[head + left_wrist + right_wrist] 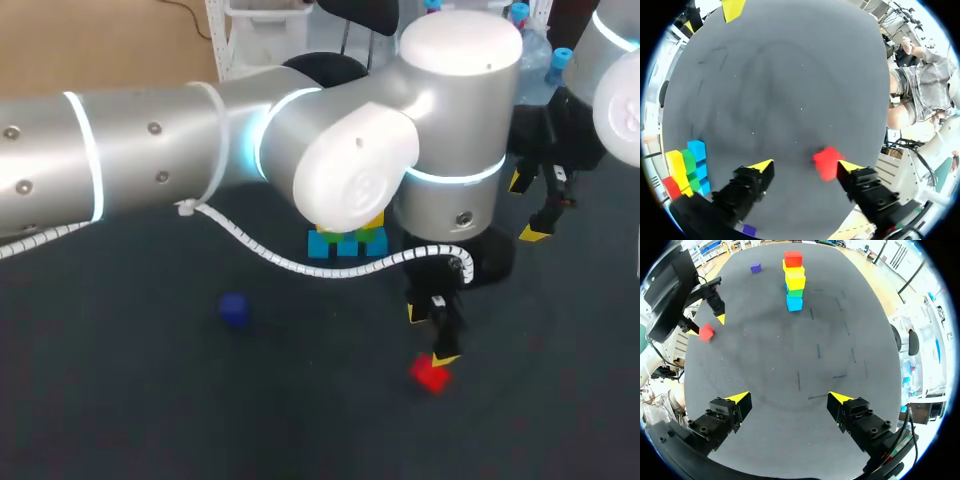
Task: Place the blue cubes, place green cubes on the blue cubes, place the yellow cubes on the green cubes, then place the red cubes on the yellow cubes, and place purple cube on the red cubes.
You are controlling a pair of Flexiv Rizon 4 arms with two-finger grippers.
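— Two fingers (pixel 747 187) on left gripper (pixel 430 336): how far apart?
— Spread wide, clasping nothing. Just beside one tip, at six o'clock: red cube (pixel 431 374), tilted.
— And right gripper (pixel 526 208)?
— Released too, holding nothing, at three o'clock from stack (pixel 345 243). Purple cube (pixel 234 308) at eight o'clock.

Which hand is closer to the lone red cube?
Left. The left hand is right at the red cube, one fingertip beside it; the right hand is far off.
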